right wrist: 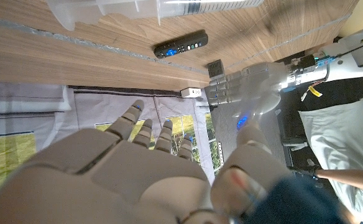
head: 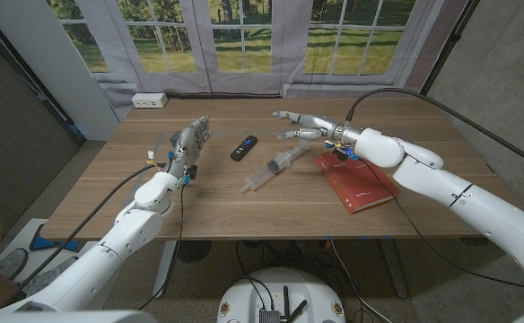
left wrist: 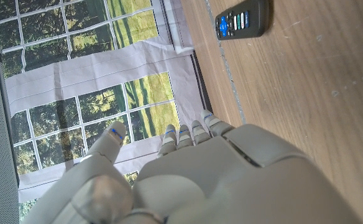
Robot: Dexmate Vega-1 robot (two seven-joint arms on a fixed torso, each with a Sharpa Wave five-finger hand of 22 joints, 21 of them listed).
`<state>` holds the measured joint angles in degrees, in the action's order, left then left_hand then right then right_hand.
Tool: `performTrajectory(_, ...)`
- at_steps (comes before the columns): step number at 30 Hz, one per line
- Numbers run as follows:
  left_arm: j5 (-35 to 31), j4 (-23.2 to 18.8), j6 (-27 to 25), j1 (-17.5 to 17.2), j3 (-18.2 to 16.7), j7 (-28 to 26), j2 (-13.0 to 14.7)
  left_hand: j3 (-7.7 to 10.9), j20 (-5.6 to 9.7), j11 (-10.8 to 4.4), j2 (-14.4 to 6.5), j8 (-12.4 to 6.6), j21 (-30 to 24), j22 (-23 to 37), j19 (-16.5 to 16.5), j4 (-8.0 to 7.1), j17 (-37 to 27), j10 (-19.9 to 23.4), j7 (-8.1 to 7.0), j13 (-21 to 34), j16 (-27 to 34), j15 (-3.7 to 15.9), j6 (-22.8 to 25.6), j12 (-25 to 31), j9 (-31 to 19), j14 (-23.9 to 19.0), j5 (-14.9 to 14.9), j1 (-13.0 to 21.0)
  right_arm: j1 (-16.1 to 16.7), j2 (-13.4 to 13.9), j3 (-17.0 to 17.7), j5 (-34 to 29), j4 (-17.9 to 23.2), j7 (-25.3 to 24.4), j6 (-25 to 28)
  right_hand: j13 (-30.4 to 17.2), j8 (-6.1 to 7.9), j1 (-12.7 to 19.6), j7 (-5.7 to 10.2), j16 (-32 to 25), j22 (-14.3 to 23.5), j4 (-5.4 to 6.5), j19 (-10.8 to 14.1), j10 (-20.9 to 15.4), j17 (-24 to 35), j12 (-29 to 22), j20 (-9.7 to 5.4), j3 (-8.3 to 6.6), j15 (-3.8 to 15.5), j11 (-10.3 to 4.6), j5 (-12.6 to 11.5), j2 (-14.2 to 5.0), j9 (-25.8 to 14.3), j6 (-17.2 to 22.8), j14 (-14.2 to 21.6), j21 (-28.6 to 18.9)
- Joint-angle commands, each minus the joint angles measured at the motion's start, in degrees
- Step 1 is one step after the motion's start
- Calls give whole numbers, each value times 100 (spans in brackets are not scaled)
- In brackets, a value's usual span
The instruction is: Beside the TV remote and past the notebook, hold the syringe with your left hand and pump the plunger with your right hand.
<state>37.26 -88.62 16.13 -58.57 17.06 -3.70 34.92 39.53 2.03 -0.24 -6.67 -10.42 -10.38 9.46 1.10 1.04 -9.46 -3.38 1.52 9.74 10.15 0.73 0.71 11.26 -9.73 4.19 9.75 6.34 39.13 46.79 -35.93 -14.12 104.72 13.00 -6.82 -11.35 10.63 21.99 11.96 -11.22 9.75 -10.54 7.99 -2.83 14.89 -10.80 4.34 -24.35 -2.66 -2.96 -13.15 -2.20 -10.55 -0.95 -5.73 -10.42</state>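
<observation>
A large clear syringe (head: 275, 167) lies slantwise on the wooden table, between the black TV remote (head: 243, 147) and the red notebook (head: 357, 184). My left hand (head: 190, 140) hovers edge-down above the table to the left of the remote, fingers apart, holding nothing. Over the far end of the notebook my right hand (head: 303, 126) hovers with fingers spread toward the syringe's plunger end, apart from it. The remote (left wrist: 242, 20) lies to the right of my left hand (left wrist: 188, 177). The syringe (right wrist: 144, 9) and remote (right wrist: 181, 43) lie to the left of my right hand (right wrist: 138, 168).
A white power strip (head: 150, 100) lies at the table's far left edge, in front of curtained windows. Cables run along both arms. Bare wood stretches in front of the syringe toward the near edge.
</observation>
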Motion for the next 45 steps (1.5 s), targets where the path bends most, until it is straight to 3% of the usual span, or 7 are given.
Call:
performTrajectory(1,-71,40,48,-19,-49,-140,-17,11,74,-56,-328,-10,10,29,-38,29,-10,5,-23,25,27,47,37,-14,-28,-8,7,77,-441,126,-330,-789,452,831,466,-32,-5,193,51,2,5,-10,-61,106,12,4,128,-46,-81,-14,-71,90,-16,-132,-161,8)
performTrajectory(12,-68,114,72,13,-52,-128,-45,6,73,-74,-335,-12,-10,30,-30,47,-9,28,-22,24,34,45,54,-15,-28,-56,8,82,-873,25,-682,-1434,736,1823,985,-55,-4,485,53,-5,1,11,-294,422,17,10,451,-115,-369,90,-202,250,-29,-416,-469,18)
performTrajectory(20,-57,132,50,37,-43,-108,-47,3,79,-68,-344,-12,-22,29,-16,53,-11,38,-21,24,34,34,62,-16,-28,-75,9,83,-1000,-10,-880,-1975,835,2136,1027,-61,-6,564,49,-19,-1,8,-322,460,17,-6,533,-132,-443,101,-226,297,-33,-505,-510,9)
performTrajectory(36,-16,104,-6,28,-36,-70,-24,1,80,-67,-372,-14,-36,29,2,44,-15,58,-18,24,32,13,84,-17,-29,-97,11,81,-1061,-175,-1124,-3074,844,2324,753,-73,32,729,53,-85,-5,-3,-259,426,14,-53,550,-184,-427,58,-247,340,-41,-536,-422,-29)
performTrajectory(45,-7,112,-7,18,-37,-73,-26,-2,82,-68,-377,-13,-39,29,3,39,-16,65,-23,24,28,11,90,-19,-30,-97,11,78,-1108,-293,-1173,-3376,737,2449,505,-79,63,842,49,-113,-6,-4,-249,399,12,-77,512,-221,-427,43,-252,359,-46,-520,-386,-33)
